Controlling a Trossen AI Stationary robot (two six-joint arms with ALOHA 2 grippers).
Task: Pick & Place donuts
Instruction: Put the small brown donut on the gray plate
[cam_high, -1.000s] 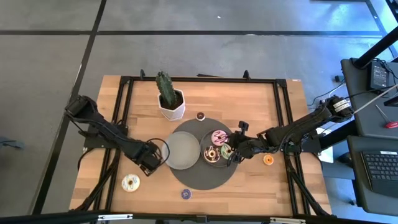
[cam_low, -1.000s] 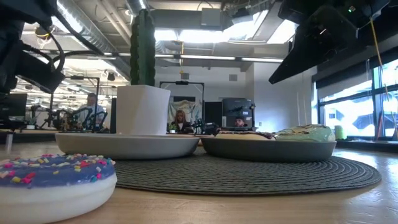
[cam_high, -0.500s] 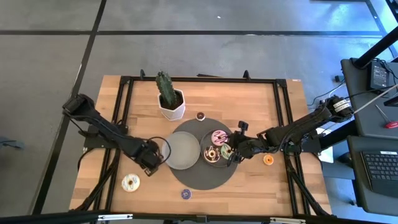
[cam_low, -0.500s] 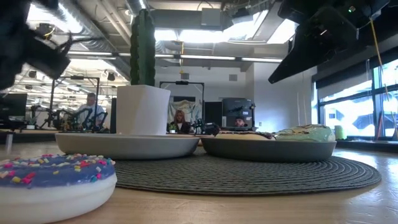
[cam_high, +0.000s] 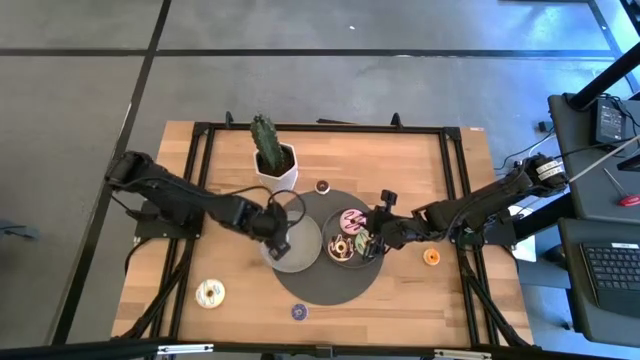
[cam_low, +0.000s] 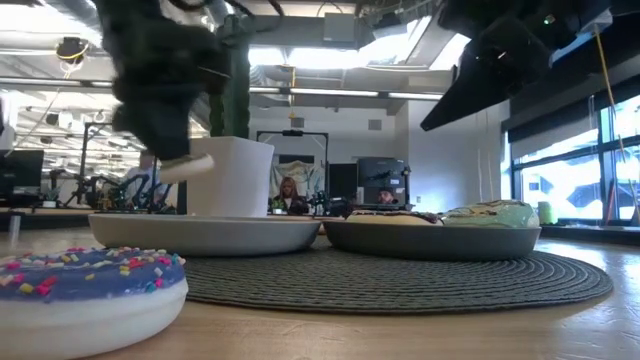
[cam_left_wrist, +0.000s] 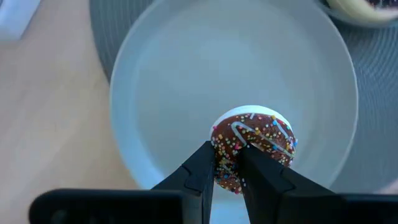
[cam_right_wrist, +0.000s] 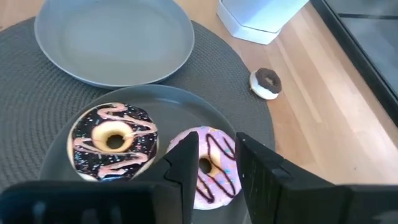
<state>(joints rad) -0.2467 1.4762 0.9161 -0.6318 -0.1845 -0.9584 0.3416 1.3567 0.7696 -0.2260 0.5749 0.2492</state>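
Left wrist view: left claw (cam_left_wrist: 227, 168) pinches a brown donut (cam_left_wrist: 252, 144), white-drizzled, sprinkled; right claw (cam_right_wrist: 214, 163) spread.

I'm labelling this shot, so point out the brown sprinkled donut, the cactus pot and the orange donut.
brown sprinkled donut (cam_left_wrist: 254, 138): left wrist view, iced top.
cactus pot (cam_high: 276, 173): high view, white side.
orange donut (cam_high: 431, 257): high view, top.

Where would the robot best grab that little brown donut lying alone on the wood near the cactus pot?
Probably from straight above, one finger on each outer side of the small brown donut. It lies flat, apart from the white pot, and its hole looks too small for a finger.
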